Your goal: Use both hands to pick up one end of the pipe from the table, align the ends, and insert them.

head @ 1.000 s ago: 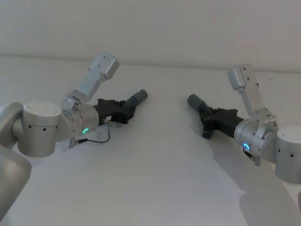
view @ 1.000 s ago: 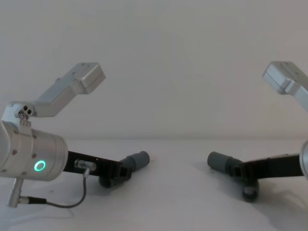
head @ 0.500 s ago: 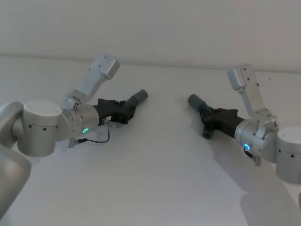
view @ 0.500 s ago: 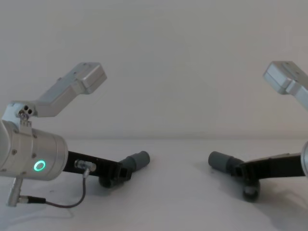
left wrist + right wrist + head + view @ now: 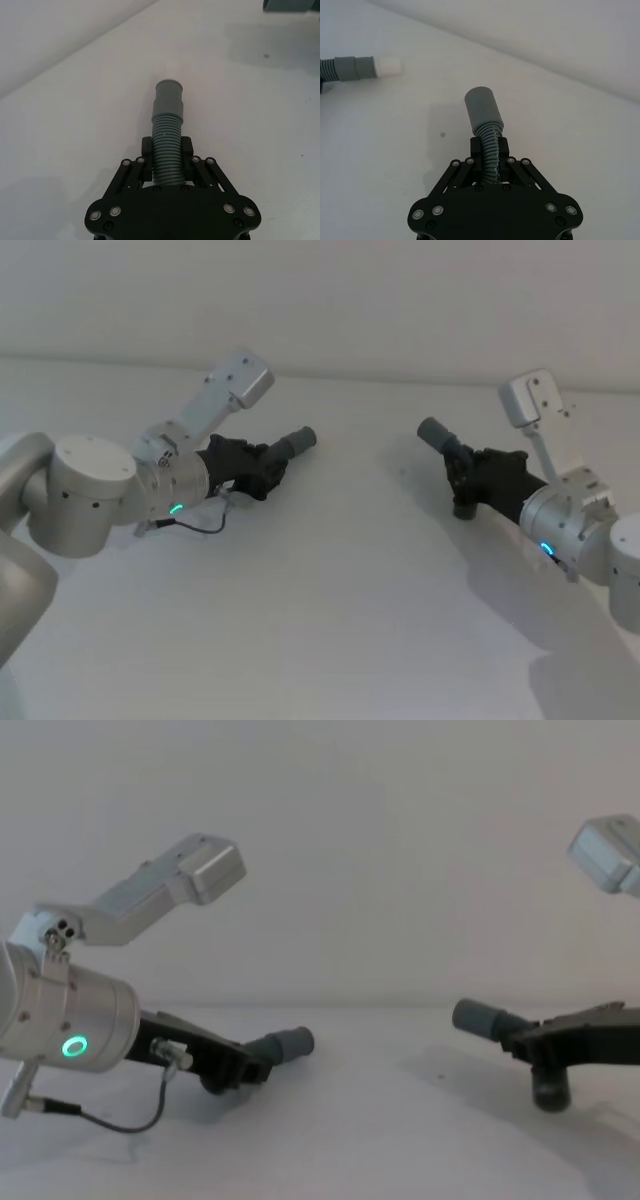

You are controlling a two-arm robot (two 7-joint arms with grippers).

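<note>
The left tool [image 5: 166,150] is clenched on the ribbed middle of the left pipe piece [image 5: 167,125]. The right tool [image 5: 489,147] grips the ribs of the right pipe piece [image 5: 482,112] in the same way, just behind its cuff. The 2 free ends face inward across the desk [image 5: 330,620] but are well apart, and each angles toward the far wall rather than lying on a shared line.

The step in hand looks like alignment. Each wrist should probably turn until the left cuff [image 5: 300,438] and the right cuff [image 5: 435,432] point straight at each other at equal height, and only then close the gap slowly. The left cuff carries a white tip [image 5: 387,65], likely the part that enters. Both grips sit on flexible ribs, so the cuffs may bend aside under a push.

The desk is plain matte white, and a pale wall [image 5: 400,870] rises behind it.
</note>
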